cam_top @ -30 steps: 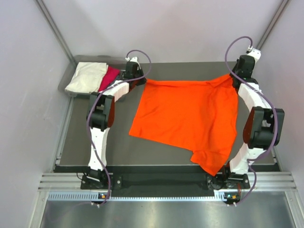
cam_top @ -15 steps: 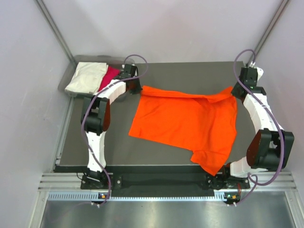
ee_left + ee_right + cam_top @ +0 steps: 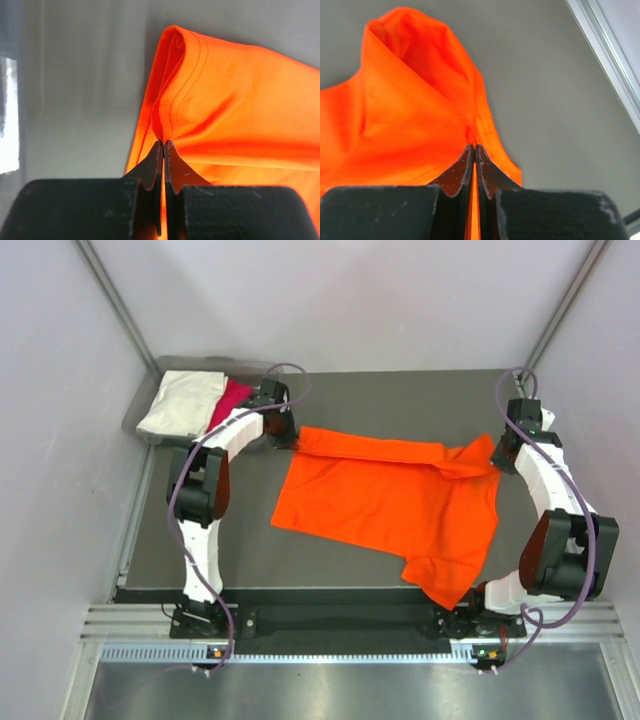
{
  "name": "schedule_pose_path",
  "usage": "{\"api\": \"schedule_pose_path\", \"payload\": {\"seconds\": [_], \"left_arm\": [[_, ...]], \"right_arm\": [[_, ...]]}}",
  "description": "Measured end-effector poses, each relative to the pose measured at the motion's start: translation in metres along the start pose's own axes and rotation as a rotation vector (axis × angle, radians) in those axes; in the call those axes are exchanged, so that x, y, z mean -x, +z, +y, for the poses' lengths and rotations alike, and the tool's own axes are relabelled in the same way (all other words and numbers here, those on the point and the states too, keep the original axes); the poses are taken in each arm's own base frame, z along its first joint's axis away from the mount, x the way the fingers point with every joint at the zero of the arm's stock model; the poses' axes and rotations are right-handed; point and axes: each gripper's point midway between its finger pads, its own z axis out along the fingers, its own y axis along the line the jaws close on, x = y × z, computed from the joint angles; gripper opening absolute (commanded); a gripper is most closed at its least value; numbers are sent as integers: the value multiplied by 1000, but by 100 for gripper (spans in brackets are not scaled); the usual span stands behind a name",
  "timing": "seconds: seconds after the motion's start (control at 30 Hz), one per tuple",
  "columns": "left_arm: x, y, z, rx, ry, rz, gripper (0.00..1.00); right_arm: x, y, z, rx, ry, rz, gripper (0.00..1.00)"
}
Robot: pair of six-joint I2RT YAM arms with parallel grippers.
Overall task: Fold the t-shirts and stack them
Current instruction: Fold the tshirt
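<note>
My left gripper [image 3: 163, 142] and my right gripper [image 3: 473, 145] are both pinched tight on the far corners of the orange t-shirt [image 3: 390, 510], which lies mostly flat on the table [image 3: 400, 395] between my arms, and if one thin hem slips out, the fold may land crooked.

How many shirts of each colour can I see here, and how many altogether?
Orange t-shirt: 1
Cream-white t-shirt: 1
Magenta-pink t-shirt: 1
Total: 3 in view
</note>
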Motion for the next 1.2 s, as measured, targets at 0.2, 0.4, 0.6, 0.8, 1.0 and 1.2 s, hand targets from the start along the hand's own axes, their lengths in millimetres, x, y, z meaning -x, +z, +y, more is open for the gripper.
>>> {"api": "schedule_pose_path", "payload": {"seconds": [0.2, 0.4, 0.6, 0.8, 1.0, 1.2], "left_arm": [[-18, 17, 5, -1, -7, 77, 0], [-27, 21, 9, 7, 1, 111, 0], [-27, 21, 10, 10, 13, 110, 0], [-26, 21, 12, 16, 28, 106, 0], [-25, 20, 14, 41, 43, 96, 20], [-23, 4, 16, 120, 126, 60, 45]], "right_arm": [[-17, 7, -12, -38, -4, 45, 1], [-28, 10, -15, -55, -19, 85, 5], [-48, 12, -20, -67, -26, 140, 6], [-76, 15, -19, -42, 0, 212, 14], [-103, 14, -16, -4, 21, 290, 63], [-64, 2, -14, 16, 17, 202, 84]]}}
